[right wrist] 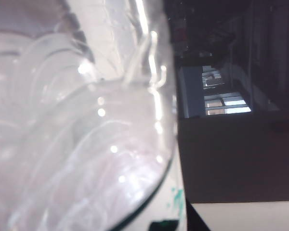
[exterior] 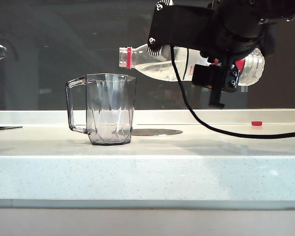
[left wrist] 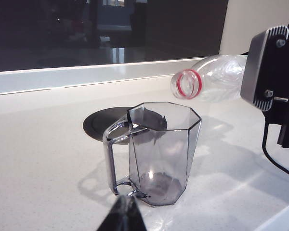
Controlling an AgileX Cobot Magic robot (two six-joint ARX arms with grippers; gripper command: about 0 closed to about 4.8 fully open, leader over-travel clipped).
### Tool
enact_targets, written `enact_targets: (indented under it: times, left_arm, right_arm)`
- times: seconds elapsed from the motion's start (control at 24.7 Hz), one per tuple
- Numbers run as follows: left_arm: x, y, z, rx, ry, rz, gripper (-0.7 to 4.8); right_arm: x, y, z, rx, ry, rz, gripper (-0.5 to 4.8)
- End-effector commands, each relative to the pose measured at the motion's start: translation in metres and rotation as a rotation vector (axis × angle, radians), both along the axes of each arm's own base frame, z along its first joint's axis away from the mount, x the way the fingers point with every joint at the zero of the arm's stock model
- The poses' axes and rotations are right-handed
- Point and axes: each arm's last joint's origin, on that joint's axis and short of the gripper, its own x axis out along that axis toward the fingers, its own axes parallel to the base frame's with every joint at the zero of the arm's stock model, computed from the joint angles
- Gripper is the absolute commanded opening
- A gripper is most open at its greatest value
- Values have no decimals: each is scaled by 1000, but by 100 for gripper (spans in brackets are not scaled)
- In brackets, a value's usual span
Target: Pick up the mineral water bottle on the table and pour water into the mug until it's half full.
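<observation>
- Right gripper (exterior: 221, 73) up in the air at upper right of exterior view, above the table (exterior: 147, 172); clamped round the bottle's (exterior: 160, 63) midsection, jaws part-closed to bottle width.
- Bottle held nearly level, neck tipped a bit up twd the left; base end sticks out on the far side of the gripper, neck end on the mug side.
- Bottle mouth uncapped, red neck ring visible; mouth sits above + near the right rim of the mug (exterior: 110, 108), not touching it.
- Some water (exterior: 162, 73) lies along the bottle's lower side. No stream seen leaving the mouth.
- Right wrist view: filled w/ the clear ribbed bottle (right wrist: 82, 134) right up against the lens; fingers not visible there.
- Mug stands upright on the table, handle pointing left in ext view. Looks empty; can't be sure of a thin film at the bottom.
- Left wrist view: mug (left wrist: 159, 149) seen from the handle side, bottle mouth (left wrist: 188, 84) behind + above its rim; round dark disc (left wrist: 98, 122) set in the table behind the mug.
- Left gripper (left wrist: 123, 216): only a dark tip at the edge of its own view, near the mug's base; can't tell if open or closed. Holds nothing visible.
- Small red cap (exterior: 256, 123) lies on the table at far right, well apart from the mug.
- Black cable (exterior: 187, 105) hangs from the right arm down to the table.
</observation>
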Motion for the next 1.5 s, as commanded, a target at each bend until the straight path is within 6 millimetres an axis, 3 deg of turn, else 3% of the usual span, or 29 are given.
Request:
enact_targets:
  times: [0.04, 1.5]
  left_arm:
    - [0, 0, 2, -12, -10, -2, -4]
    - [0, 0, 2, -12, -10, -2, -4]
  right_arm:
    - [0, 1, 11, 25, -50, -5, 269]
    - [0, 1, 11, -1, -51, -4, 269]
